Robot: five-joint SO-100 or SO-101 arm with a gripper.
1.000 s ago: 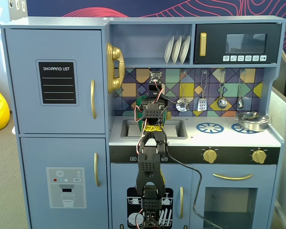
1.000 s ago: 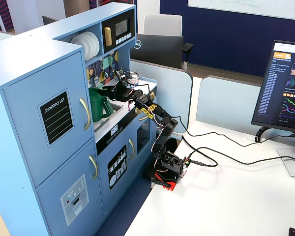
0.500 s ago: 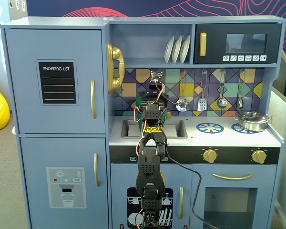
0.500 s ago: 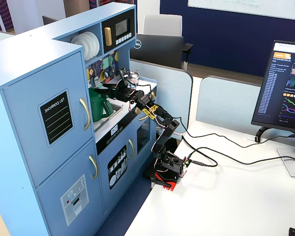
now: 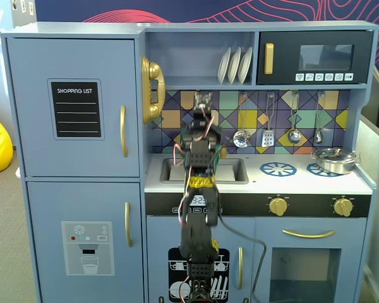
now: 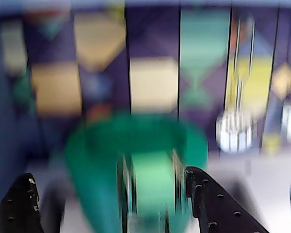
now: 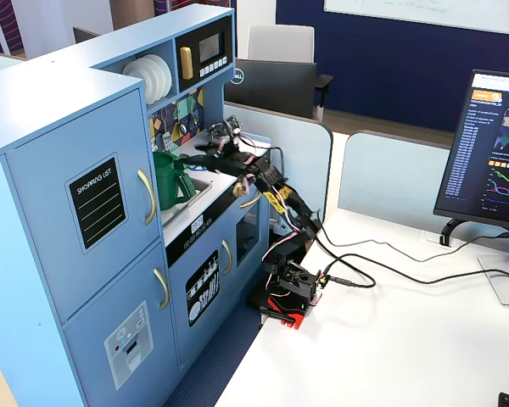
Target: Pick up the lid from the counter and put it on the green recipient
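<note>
The green recipient [image 6: 136, 145], a dark-green pot, stands blurred in the middle of the wrist view with its ribbed handle [image 6: 153, 184] turned toward the camera. Its mouth looks uncovered. It also shows by the sink in a fixed view [image 7: 171, 182]. My gripper [image 6: 109, 174] is open and empty. Its black fingers [image 6: 218, 204] stand wide apart on either side of the pot's near face, just short of it. In a fixed view the gripper [image 7: 200, 154] reaches over the counter beside the pot. In the front fixed view the arm [image 5: 199, 158] hides the pot. The lid shows in no view.
A shiny steel pot [image 5: 333, 160] sits on the right burner, with a blue burner ring [image 5: 278, 168] to its left. Utensils [image 5: 268, 136] hang on the tiled backsplash. A shelf with plates [image 5: 235, 65] lies above the arm. The sink [image 5: 230, 170] lies under the arm.
</note>
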